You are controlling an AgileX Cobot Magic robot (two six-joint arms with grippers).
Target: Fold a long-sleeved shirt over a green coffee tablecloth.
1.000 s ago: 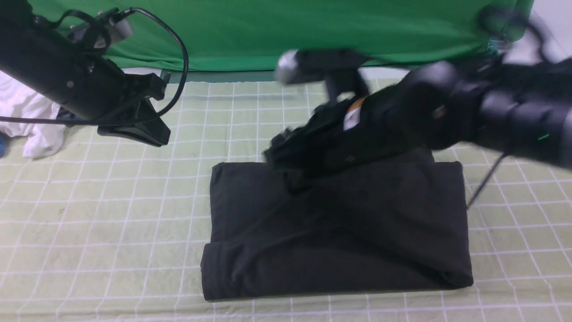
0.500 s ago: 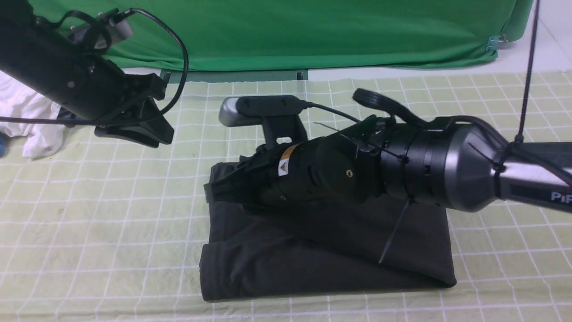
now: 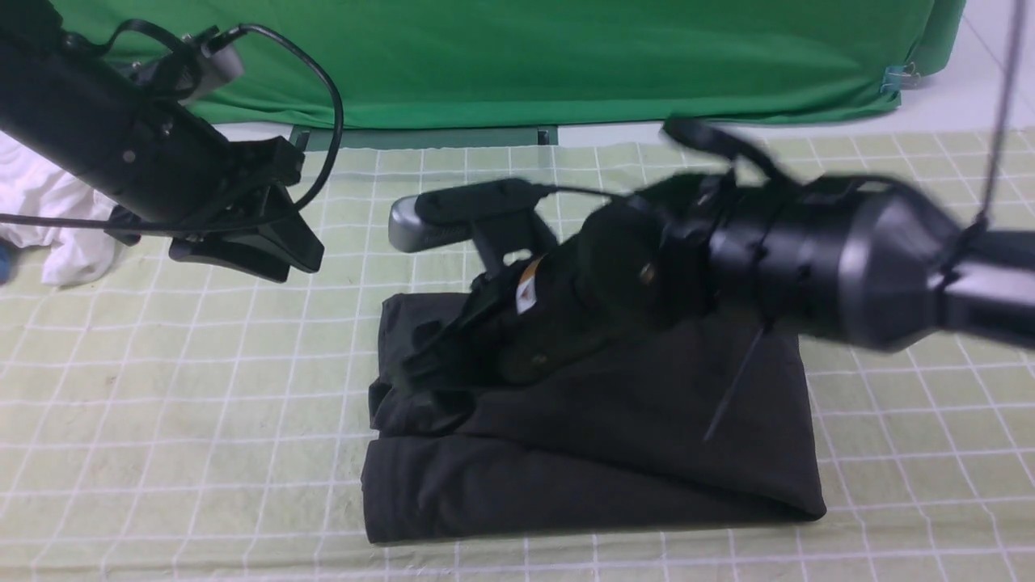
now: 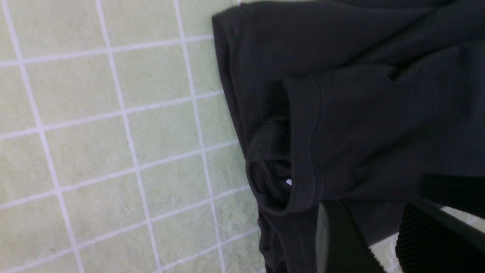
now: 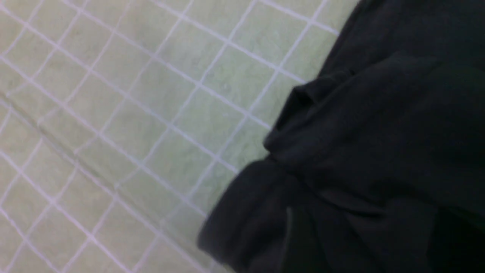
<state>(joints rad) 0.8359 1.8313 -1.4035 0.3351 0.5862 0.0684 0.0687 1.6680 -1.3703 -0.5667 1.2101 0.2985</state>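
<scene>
The black long-sleeved shirt (image 3: 614,453) lies folded into a rectangle in the middle of the green coffee tablecloth (image 3: 162,404). My right arm reaches across it from the right. My right gripper (image 3: 424,368) hovers low over the shirt's bunched left edge. In the right wrist view its fingers (image 5: 288,223) are dim against the shirt (image 5: 379,132) and seem to stand apart. My left gripper (image 3: 283,259) hangs above the cloth to the shirt's far left. It is open (image 4: 375,227) with nothing between its fingers; a sleeve cuff (image 4: 307,144) lies beyond it.
A white garment (image 3: 48,218) is heaped at the far left edge. Deep green fabric (image 3: 525,56) hangs along the back, with pale floor (image 3: 994,73) at the back right. Gridded cloth (image 5: 132,113) stretches left of the shirt.
My right arm has carried the shirt's right part leftwards over the rest and come down at the left edge, where the cloth now lies bunched. The left arm has barely shifted.
</scene>
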